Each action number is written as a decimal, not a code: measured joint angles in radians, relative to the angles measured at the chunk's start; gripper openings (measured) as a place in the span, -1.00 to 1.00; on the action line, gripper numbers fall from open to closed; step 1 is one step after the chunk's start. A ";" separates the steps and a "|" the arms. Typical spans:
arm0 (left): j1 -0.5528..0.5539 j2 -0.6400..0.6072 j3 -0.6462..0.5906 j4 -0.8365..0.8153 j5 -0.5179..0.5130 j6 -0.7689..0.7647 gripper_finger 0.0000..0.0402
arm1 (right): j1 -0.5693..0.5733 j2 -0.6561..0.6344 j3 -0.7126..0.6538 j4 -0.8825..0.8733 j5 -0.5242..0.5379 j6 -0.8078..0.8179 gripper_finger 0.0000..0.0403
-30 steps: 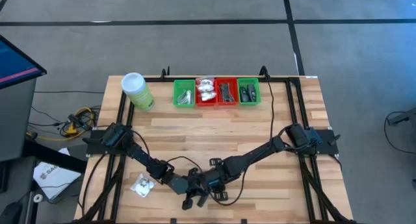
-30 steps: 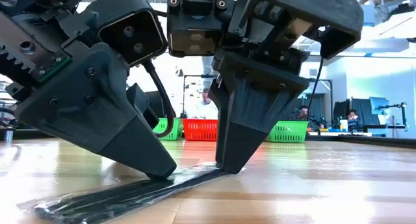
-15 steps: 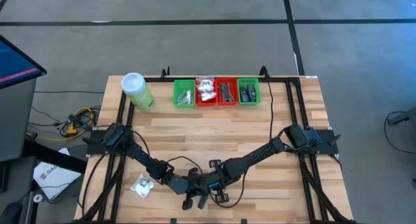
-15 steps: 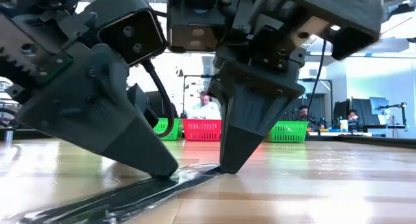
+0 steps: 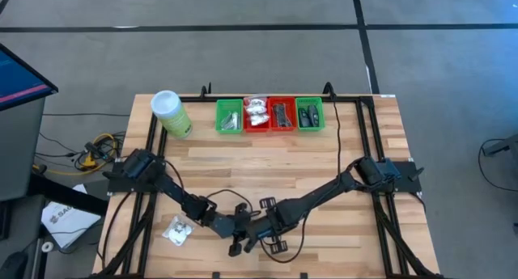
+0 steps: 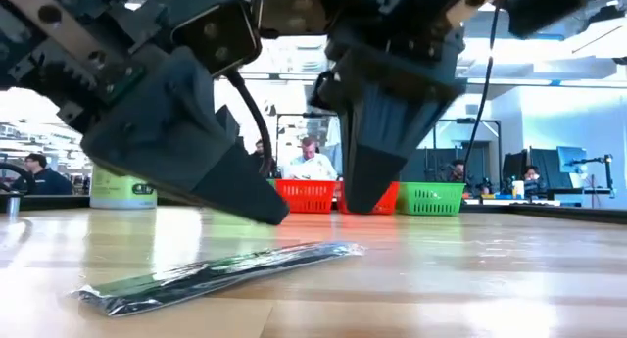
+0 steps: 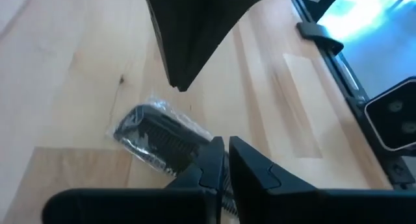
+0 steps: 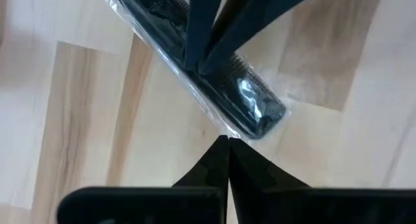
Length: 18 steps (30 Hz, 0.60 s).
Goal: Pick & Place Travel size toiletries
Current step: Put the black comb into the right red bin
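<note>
Four small trays (image 5: pixel 269 115) at the counter's far edge hold toiletries; both grippers' fingers are closed, holding nothing.

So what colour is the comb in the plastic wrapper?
Black comb, best in the right wrist view.

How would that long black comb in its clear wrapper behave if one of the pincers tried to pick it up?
The comb lies flat and thin on the table, so it probably offers little edge to catch. Its glossy wrapper looks slippery and loose at the ends, so it may crinkle or slide. The comb seems light and fairly stiff.
</note>
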 joint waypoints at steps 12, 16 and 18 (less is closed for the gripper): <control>0.022 0.095 0.010 -0.007 -0.016 -0.116 -0.99 | -0.002 0.002 0.001 -0.028 -0.036 0.054 -0.90; 0.020 0.113 0.013 -0.005 -0.029 -0.127 -0.99 | 0.006 0.006 -0.024 -0.048 -0.091 0.086 -0.69; 0.016 0.114 0.013 -0.005 -0.030 -0.128 -1.00 | 0.014 0.006 -0.047 -0.026 -0.083 0.083 -0.56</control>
